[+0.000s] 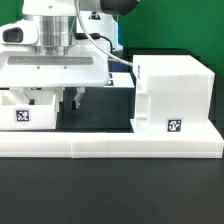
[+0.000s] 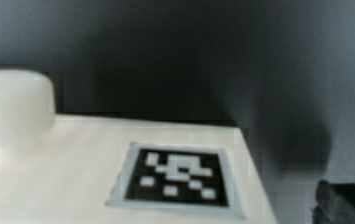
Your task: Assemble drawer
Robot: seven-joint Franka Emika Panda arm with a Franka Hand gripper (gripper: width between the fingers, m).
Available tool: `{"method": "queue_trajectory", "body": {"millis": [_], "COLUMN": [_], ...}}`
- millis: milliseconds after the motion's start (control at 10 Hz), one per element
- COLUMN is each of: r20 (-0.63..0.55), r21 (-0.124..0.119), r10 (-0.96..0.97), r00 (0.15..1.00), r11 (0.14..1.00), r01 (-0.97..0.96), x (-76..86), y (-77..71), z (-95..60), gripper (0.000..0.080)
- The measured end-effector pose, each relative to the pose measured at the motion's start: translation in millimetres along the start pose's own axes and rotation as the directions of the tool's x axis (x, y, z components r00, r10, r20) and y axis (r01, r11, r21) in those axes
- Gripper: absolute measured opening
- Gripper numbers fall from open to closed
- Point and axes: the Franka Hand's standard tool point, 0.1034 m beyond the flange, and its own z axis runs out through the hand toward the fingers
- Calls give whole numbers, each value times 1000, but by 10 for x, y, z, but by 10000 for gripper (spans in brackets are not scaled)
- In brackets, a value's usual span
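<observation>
One large housing (image 1: 172,92) stands on the counter (image 1: 110,190), its base against the long border rail (image 1: 110,147). It is my landmark. Only one tray (image 1: 22,113) shows. It lies to the exterior view's left of the housing, well apart from it across a dark gap, and also close to the rail. I see no second tray.

The tray sits right under my wrist. The wrist view's lower left is filled by its tagged face (image 2: 174,175), with the knob (image 2: 14,110) beside the tag. I cannot tell its long axis.

My arm hangs to the left of the housing with the hand pointing straight down. My jaws (image 1: 60,97) are low at the tray. One dark finger (image 1: 73,100) shows clearly and the other is partly hidden, but they are apart.

My guess is the coming move carries the tray rightward, toward the housing's near side.
</observation>
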Motion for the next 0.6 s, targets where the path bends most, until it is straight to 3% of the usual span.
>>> {"method": "queue_trajectory", "body": {"millis": [100, 200, 300, 500, 600], "r20": [-2, -1, -1, -1, -2], "r21": [-1, -1, -1, 1, 3], "r10": [0, 0, 0, -3, -8], "r00": [1000, 1000, 1000, 1000, 1000], "r11": [1000, 1000, 1000, 1000, 1000], "r01": [0, 0, 0, 3, 8], "x": [14, 10, 9, 14, 23], "y": [7, 7, 7, -11, -42], "z": [0, 6, 6, 7, 8], "gripper": [621, 451, 451, 108, 108]}}
